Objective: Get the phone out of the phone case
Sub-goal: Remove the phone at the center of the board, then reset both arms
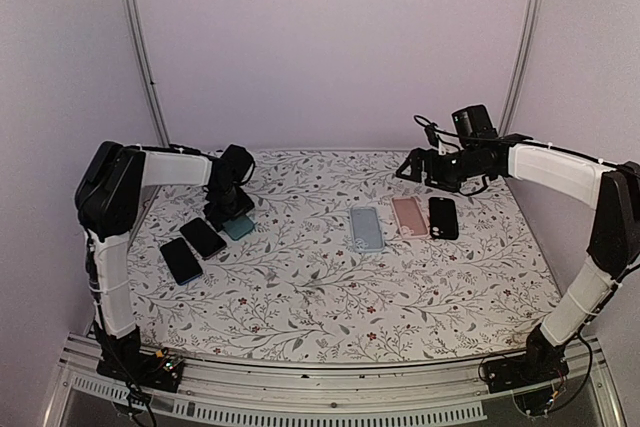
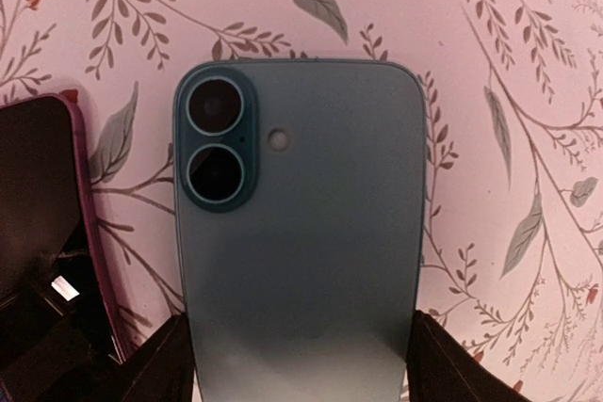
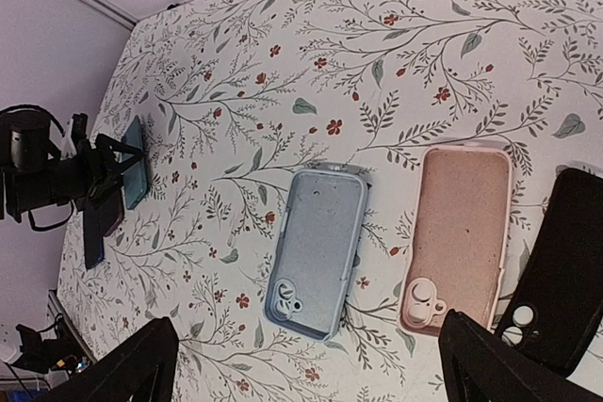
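A teal phone [image 2: 301,233] with two round camera lenses fills the left wrist view, its back facing the camera. My left gripper [image 2: 300,327] is shut on the phone, one dark finger [image 2: 165,364] against each long edge. From above, this gripper [image 1: 228,215] and the phone [image 1: 240,227] are low at the table's left side. Whether the phone touches the cloth I cannot tell. An empty light blue phone case [image 1: 366,229] lies open side up mid-table. My right gripper [image 1: 408,169] hovers open and empty above the cases [image 3: 303,327].
An empty pink case [image 1: 408,216] and a black case [image 1: 443,217] lie right of the blue one. Two dark phones [image 1: 203,237] [image 1: 181,260] lie left of the teal phone; one with a magenta edge [image 2: 38,195] sits close beside it. A floral cloth [image 1: 320,297] covers the table.
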Tool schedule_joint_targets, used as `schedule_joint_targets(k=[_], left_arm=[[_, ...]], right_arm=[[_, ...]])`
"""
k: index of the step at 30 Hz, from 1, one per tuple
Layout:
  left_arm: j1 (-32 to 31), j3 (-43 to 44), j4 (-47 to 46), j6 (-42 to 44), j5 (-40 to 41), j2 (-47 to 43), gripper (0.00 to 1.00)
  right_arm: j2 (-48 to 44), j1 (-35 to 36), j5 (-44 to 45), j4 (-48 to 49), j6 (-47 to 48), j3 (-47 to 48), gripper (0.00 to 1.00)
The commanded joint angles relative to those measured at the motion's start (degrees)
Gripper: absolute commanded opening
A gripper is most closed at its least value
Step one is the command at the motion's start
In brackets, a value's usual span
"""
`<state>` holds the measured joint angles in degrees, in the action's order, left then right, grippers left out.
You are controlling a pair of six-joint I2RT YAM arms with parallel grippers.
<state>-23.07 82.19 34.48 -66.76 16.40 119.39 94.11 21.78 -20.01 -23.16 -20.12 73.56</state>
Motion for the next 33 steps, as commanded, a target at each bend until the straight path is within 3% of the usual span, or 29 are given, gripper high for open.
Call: schedule_joint_targets(k=[1,12,25,31,33], left_arm=[[1.42,-2.47,2.01,0.77,-0.23,0.01,0.73],[1.44,-1.49,1.93,1.92,-0.02,-0.77,0.99],[-1.51,6.13,3.12,10.03,2.47,-3.19,0.99],[-2.62,5.80,2.93,12.78,3.90,-6.13,0.99],[-2.96,4.50,0.16,17.28,3.04,-7.87,0.99]], right_arm=[[0.75,0.75,0.92,-0.46,-0.50,1.33,0.99],[0.65,1.30,1.62,-0.59,-0.67,1.28,0.99],[-0.47,1.34,4.17,-0.67,-0.58,1.15,0.99],[-1.53,1.34,6.42,-0.16,-0.10,0.90,0.99],[-2.17,1.34,8.98,0.10,-0.01,0.68,0.99]])
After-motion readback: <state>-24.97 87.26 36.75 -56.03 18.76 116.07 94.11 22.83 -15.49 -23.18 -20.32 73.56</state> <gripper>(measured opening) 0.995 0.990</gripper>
